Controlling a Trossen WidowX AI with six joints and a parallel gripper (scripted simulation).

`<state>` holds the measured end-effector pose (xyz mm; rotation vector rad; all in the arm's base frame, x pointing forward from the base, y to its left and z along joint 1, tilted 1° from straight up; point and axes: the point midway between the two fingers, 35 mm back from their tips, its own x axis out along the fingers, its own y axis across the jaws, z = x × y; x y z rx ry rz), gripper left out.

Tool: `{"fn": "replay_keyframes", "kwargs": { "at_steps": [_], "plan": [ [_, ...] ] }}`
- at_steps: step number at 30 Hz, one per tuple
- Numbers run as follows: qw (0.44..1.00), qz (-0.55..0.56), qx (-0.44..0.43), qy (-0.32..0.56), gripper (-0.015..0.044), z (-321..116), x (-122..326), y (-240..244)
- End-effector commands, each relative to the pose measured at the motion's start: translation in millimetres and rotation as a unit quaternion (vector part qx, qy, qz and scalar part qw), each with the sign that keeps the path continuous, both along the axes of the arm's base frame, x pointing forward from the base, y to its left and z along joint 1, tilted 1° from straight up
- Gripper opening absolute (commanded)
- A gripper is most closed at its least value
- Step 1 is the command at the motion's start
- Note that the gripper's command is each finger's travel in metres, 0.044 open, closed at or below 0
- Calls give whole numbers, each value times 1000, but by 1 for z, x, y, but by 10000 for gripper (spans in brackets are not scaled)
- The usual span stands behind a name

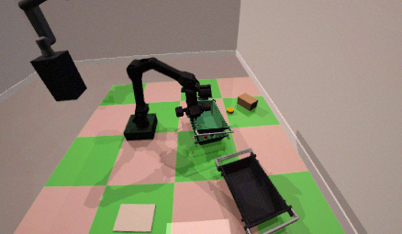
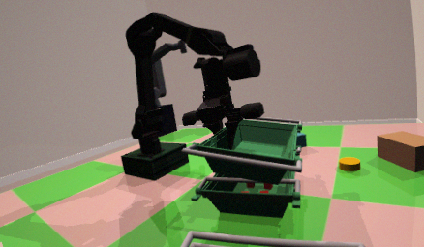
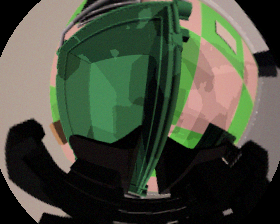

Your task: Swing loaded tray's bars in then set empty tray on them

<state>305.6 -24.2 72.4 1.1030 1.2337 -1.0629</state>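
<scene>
My gripper (image 1: 194, 115) (image 2: 224, 131) (image 3: 146, 128) is shut on the long side wall of the empty green tray (image 1: 211, 121) (image 2: 266, 138) (image 3: 103, 95). This tray is over the loaded tray (image 2: 252, 205) and tilts, its right side lower in the exterior view. Its near bar (image 2: 242, 158) sticks out over its end. Red blocks (image 2: 263, 185) show inside the loaded tray. The loaded tray's near bar (image 2: 252, 180) lies across its top, close under the upper tray; I cannot tell whether they touch. The loaded tray's far bar is hidden.
A black tray (image 1: 250, 191) with grey bars swung out stands front right. A brown box (image 1: 247, 101) (image 2: 404, 149) and an orange disc (image 1: 230, 110) (image 2: 349, 164) lie right of the green trays. A blue thing (image 2: 301, 139) shows behind them. A pale square (image 1: 134, 217) lies front left.
</scene>
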Motion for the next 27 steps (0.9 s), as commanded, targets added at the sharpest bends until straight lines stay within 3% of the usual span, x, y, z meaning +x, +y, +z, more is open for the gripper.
{"fn": "replay_keyframes", "kwargs": {
  "at_steps": [1, 27],
  "plan": [
    [1000, 2, -2, 11, 0, -3, -5, -1],
    [1000, 0, 0, 2, 0, -2, -1, 0]
  ]
}}
